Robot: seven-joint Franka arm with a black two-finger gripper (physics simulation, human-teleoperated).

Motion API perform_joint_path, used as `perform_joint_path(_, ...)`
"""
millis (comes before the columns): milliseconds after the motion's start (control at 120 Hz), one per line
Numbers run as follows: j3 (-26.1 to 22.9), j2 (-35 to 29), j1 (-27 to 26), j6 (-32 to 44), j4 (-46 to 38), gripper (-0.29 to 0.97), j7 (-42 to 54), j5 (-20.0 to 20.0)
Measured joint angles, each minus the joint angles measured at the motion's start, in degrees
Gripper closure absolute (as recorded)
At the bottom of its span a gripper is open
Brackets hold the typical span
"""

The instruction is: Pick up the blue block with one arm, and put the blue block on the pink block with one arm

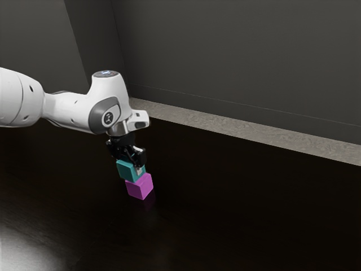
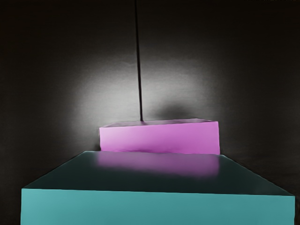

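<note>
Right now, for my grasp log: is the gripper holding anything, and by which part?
Yes: the gripper is shut on the blue block, its fingers clamping the block's upper sides, over the pink block.

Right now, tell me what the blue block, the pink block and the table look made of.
The blue block: smooth plastic or painted, semi-gloss; its top mirrors pink faintly in the wrist view. The pink block: likely the same, flat even colour, no grain. The table: dark polished wood perhaps; faint streaks and a bright glare patch. A render, so all uncertain.
</note>
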Motion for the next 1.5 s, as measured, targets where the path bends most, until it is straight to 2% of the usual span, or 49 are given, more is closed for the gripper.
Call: perform_joint_path(1500, -0.5, 1.6, -0.4, 0.2, 1.5, 0.3, 0.2, -0.5)
